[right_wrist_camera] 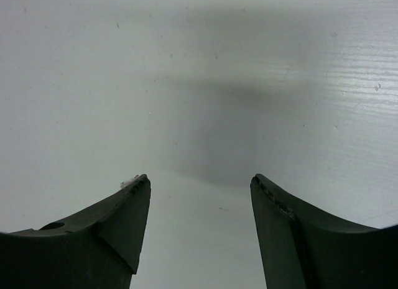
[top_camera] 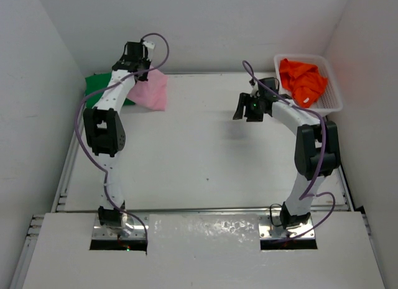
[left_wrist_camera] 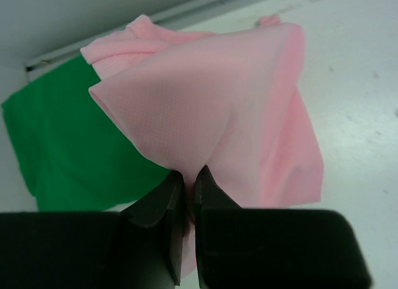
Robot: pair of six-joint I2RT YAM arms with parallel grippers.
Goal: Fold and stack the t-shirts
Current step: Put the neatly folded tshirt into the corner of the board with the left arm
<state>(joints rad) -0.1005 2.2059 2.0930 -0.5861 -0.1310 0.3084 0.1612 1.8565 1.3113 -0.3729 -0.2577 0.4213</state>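
The pink t-shirt (left_wrist_camera: pixel 242 109) is being held up over the far left corner of the table (top_camera: pixel 199 158). It is hanging partly over the green t-shirt (left_wrist_camera: pixel 62 140), which is sitting flat beneath it against the back edge. Your left gripper (left_wrist_camera: pixel 185 177) is pinching a fold of the pink cloth, its fingers closed down to a sliver and the fabric hanging down from them. The pink shirt is looking only partly folded: doubled over, with uneven edges, and not yet squared onto the green one. The orange t-shirt (top_camera: pixel 303 82) is sitting crumpled in the white basket (top_camera: pixel 333 107) at the far right, not yet handled as far as you can judge. Your right gripper (right_wrist_camera: pixel 199 186) is hovering over bare table near the basket, fingers spread wide and holding nothing. By my reckoning you are sitting roughly midway. Green appears to be down as the base of the stack, pink is being worked, and orange is waiting to be pulled out, folded and stacked.
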